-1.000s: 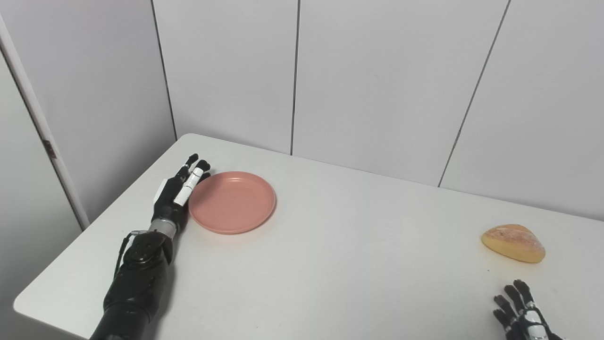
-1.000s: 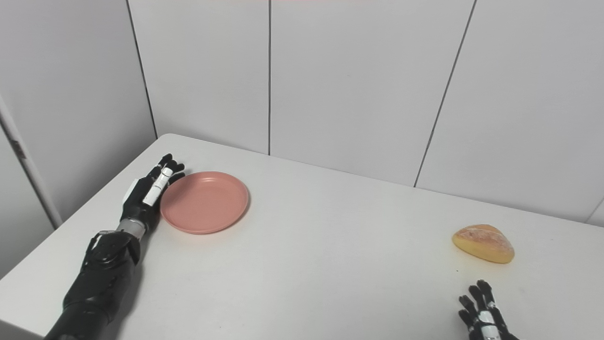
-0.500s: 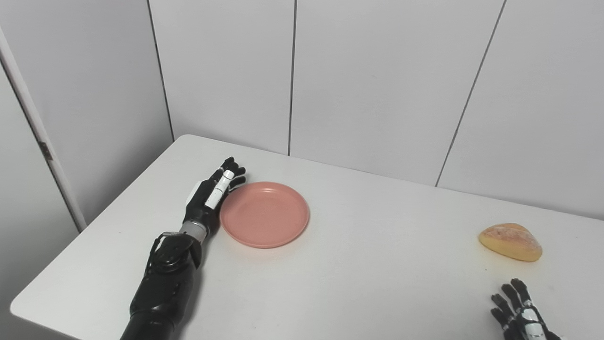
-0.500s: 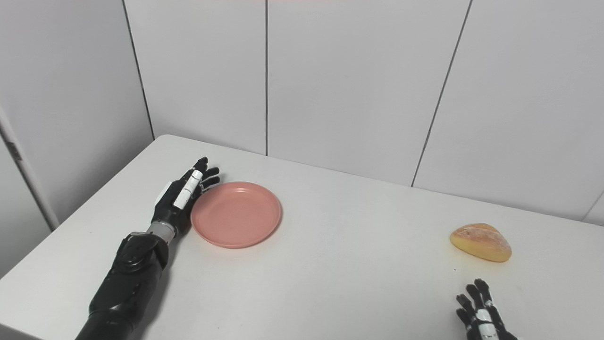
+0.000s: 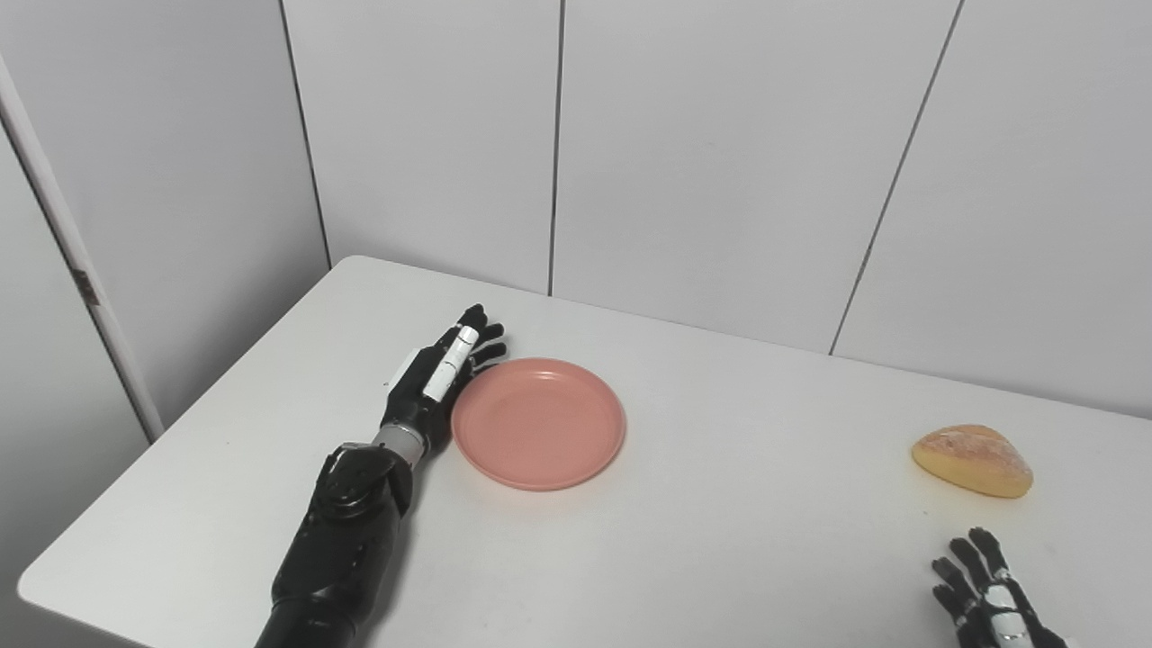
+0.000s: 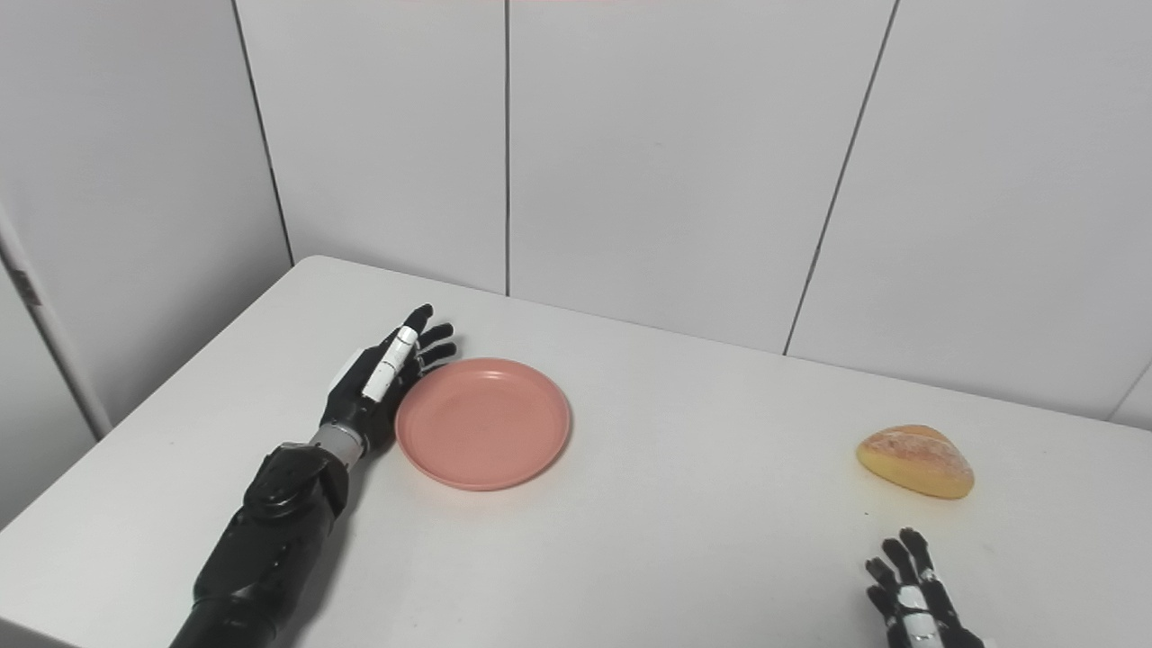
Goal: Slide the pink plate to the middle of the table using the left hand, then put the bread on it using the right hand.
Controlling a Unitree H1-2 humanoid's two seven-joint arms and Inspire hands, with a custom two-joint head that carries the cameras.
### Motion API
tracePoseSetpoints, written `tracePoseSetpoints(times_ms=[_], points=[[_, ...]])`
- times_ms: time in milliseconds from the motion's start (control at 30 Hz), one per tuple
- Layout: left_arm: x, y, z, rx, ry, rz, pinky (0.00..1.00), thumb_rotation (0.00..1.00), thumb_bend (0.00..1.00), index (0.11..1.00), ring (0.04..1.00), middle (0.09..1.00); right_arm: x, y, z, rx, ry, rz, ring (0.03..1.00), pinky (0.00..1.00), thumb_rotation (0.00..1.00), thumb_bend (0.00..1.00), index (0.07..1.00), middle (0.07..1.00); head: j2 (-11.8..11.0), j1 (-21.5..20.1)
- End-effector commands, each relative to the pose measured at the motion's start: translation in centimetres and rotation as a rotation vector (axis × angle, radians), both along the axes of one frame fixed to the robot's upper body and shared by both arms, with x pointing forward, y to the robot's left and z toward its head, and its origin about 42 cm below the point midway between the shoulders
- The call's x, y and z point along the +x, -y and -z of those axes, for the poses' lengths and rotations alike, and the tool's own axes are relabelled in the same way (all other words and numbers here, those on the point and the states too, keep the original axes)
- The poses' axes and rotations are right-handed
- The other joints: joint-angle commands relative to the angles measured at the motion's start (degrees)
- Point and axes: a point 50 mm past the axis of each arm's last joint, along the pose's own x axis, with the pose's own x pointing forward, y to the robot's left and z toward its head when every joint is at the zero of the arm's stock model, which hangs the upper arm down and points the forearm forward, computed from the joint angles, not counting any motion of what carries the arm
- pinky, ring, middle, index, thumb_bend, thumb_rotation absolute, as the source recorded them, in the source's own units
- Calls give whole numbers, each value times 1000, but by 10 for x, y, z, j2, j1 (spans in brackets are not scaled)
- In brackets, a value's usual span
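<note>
The pink plate (image 5: 538, 423) lies flat on the white table (image 5: 702, 540), left of its middle. My left hand (image 5: 436, 382) is open, fingers straight, with its inner side against the plate's left rim. The bread (image 5: 972, 460), a golden roll, rests near the table's right side. My right hand (image 5: 985, 598) is open with fingers spread at the bottom right, a little in front of the bread and apart from it. The plate (image 6: 483, 423), the bread (image 6: 915, 461) and both hands (image 6: 382, 382) (image 6: 909, 598) show in the right eye view too.
Grey wall panels (image 5: 720, 162) stand close behind the table's far edge. The table's left corner (image 5: 355, 265) and near left edge (image 5: 36, 585) are in view.
My left hand has pushed the plate to the right across the table, toward the middle. The bread and the right hand have stayed where they were.
</note>
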Motion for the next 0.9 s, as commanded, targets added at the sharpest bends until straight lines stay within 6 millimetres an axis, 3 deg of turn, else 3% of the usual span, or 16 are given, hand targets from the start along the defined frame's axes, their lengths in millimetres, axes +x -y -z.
tracePoseSetpoints(times_ms=[0, 400, 867], points=[[10, 8, -27, 5, 86, 38, 829, 767, 844, 932, 869, 890, 5, -6, -14, -1, 41, -26, 941, 962, 785, 807, 981, 963, 1, -1], [-8, 56, -25, -103, 89, 84, 869, 752, 811, 918, 883, 870, 3, -17, -17, -6, 28, -27, 921, 917, 778, 764, 957, 942, 13, -55], [-19, 86, -18, -94, 24, 110, 843, 777, 779, 919, 867, 861, 2, -41, -21, -37, 41, -50, 913, 919, 790, 686, 952, 936, 20, -113]])
